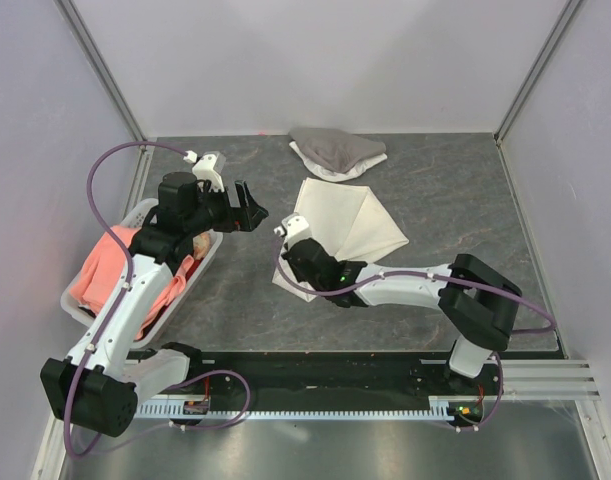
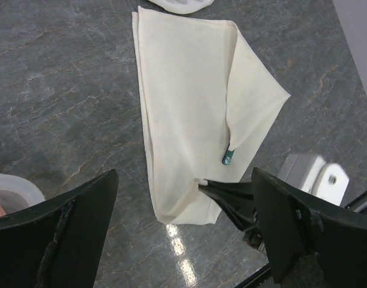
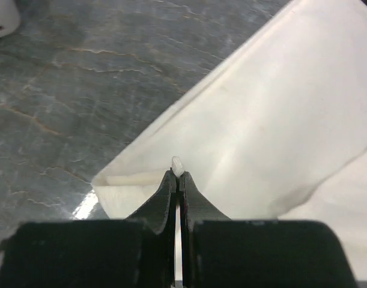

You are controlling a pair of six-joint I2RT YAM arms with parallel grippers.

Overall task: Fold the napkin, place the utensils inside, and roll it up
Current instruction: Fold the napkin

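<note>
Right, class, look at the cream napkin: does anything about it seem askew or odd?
The napkin is folded unevenly: one flap juts out crooked beyond the long strip. A small teal object peeks from under that flap; I cannot tell what it is.

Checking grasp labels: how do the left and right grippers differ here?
The left gripper has its jaws wide apart; the right gripper is shut. The left gripper holds nothing; the right gripper pinches a bit of the napkin at its edge. The left gripper sits off to the side of the napkin, clear of it; the right gripper is on the cloth, close to a corner. Shared: both have black fingers and point toward the napkin.
</note>
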